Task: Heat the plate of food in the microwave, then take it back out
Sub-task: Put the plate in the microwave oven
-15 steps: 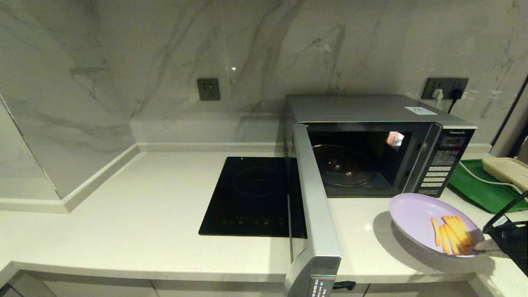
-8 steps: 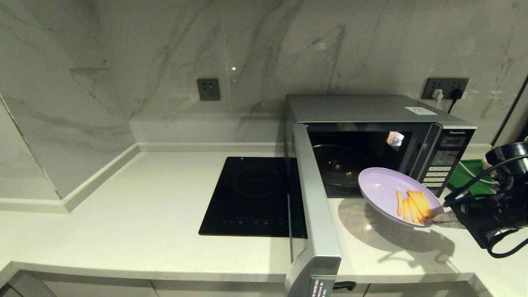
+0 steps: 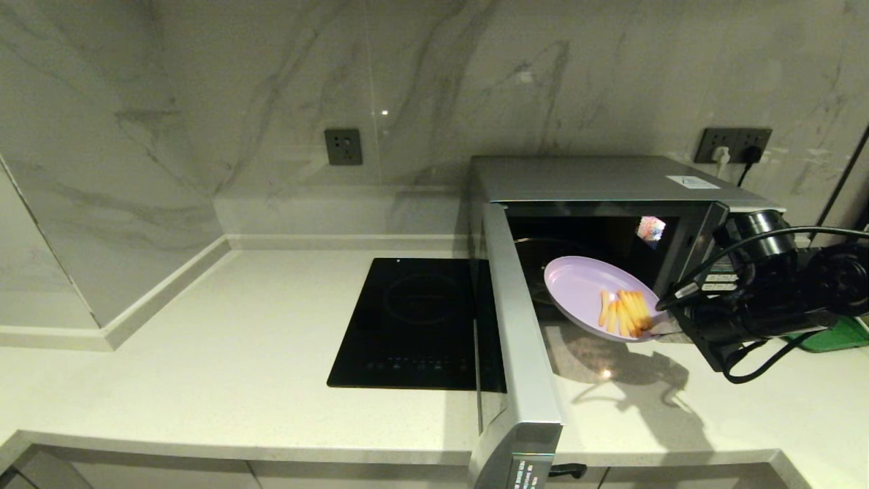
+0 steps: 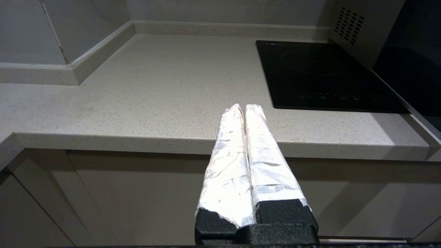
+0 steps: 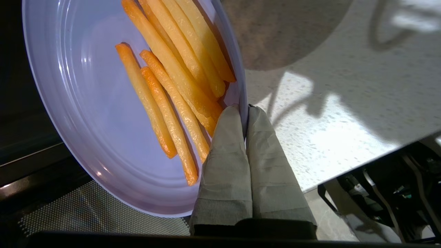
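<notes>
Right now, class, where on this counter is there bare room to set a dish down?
Bare countertop runs from the left wall corner to the cooktop. A smaller patch lies before the microwave, right of its open door. Crowded: the cavity mouth, where the right gripper holds the plate of food.

Plate of food (image 3: 584, 291) at microwave (image 3: 597, 180) mouth

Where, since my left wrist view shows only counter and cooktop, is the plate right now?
Observer: The plate hangs off the counter at the microwave mouth.
Operator: What holds it?
Observer: The right gripper; its fingers pinch the rim beside the fries.
Operator: And the door?
Observer: The door stands wide open, swung toward the robot.
</notes>
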Robot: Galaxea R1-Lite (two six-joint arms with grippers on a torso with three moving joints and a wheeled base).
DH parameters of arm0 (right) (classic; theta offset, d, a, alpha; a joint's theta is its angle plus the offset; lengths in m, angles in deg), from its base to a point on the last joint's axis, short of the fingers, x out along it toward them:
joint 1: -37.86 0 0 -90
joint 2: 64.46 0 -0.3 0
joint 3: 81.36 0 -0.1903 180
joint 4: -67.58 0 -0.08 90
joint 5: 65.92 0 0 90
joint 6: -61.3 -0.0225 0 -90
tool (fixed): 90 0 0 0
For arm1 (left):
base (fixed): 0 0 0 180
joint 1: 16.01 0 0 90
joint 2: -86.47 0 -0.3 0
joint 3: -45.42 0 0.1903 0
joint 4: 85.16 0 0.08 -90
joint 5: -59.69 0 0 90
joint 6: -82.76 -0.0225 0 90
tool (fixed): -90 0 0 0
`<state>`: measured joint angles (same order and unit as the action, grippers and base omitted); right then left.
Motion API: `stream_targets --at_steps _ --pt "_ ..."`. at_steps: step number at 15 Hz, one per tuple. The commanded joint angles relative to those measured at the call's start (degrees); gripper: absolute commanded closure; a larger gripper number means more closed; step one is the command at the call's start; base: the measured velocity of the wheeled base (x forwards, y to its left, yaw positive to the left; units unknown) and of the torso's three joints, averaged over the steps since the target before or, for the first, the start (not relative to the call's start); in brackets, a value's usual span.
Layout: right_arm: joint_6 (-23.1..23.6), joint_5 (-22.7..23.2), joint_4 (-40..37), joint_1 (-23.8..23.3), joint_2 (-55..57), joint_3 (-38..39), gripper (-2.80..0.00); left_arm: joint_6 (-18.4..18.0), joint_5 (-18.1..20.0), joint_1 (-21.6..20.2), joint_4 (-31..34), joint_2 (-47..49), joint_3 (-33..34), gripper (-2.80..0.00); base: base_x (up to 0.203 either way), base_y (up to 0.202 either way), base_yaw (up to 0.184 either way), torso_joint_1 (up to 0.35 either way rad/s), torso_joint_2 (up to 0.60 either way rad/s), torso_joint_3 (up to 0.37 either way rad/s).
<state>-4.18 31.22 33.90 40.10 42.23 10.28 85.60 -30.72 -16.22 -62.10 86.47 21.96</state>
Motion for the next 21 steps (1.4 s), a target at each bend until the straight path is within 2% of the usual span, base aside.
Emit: stream_targets --at_steps 1,6,10,21 --pt "-0.43 -0.1 -0.06 1.18 4.14 -3.15 0.0 0.06 -0.04 -0.06 -0.05 -0.02 0.01 0.0 0.0 0.0 0.0 0.0 0.0 0.0" --pt "-0.68 -1.44 0.13 1.63 9.55 -9.4 0.0 0.06 -0.04 0.01 -0.05 0.0 0.01 0.0 0.0 0.0 0.0 0.0 0.0 0.0" --pt "-0.6 -1.51 3.74 1.63 13.09 -12.33 0.0 0.06 -0.04 -0.01 -0.05 -0.09 0.01 0.0 0.0 0.0 0.0 0.0 0.0 0.0" --pt "-0.25 -1.64 3.89 2.12 21.6 -23.93 0.0 0.06 -0.04 -0.06 -0.05 0.0 0.01 0.0 0.0 0.0 0.0 0.0 0.0 0.0"
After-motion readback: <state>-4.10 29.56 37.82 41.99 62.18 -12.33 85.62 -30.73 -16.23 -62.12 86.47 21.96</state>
